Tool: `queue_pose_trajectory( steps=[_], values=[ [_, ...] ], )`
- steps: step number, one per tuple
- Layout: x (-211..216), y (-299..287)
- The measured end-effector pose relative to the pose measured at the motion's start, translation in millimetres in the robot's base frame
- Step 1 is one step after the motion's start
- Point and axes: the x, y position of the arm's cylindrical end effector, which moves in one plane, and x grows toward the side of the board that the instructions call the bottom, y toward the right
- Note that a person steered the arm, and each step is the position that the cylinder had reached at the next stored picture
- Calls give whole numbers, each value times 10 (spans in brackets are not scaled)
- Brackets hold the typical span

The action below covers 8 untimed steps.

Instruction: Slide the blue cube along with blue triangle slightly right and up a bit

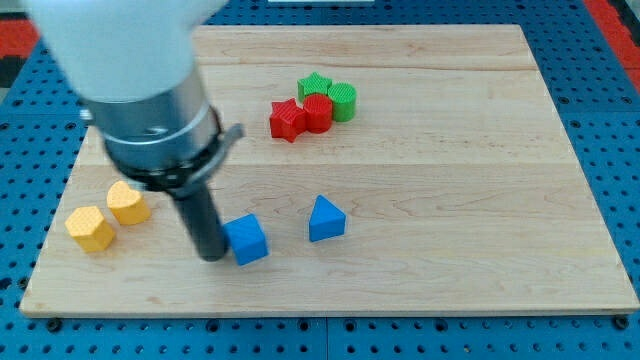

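The blue cube (246, 239) lies on the wooden board at the view's lower middle. The blue triangle (325, 219) lies a little to its right, apart from it. My tip (213, 254) touches the board just left of the blue cube, against or very close to its left side. The rod rises from there up and to the left into the large grey and white arm body.
Two yellow blocks (90, 228) (128, 203) lie at the view's left. A cluster of a red star (288, 119), a red block (317, 112), a green star (316, 85) and a green cylinder (342, 101) lies at the upper middle. The board's bottom edge (320, 310) is near.
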Motion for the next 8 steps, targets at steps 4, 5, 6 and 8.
queue_pose_trajectory(
  steps=[4, 5, 6, 8],
  values=[
    [-282, 1709],
    [-232, 1738],
    [-619, 1673],
    [-1444, 1664]
  ],
)
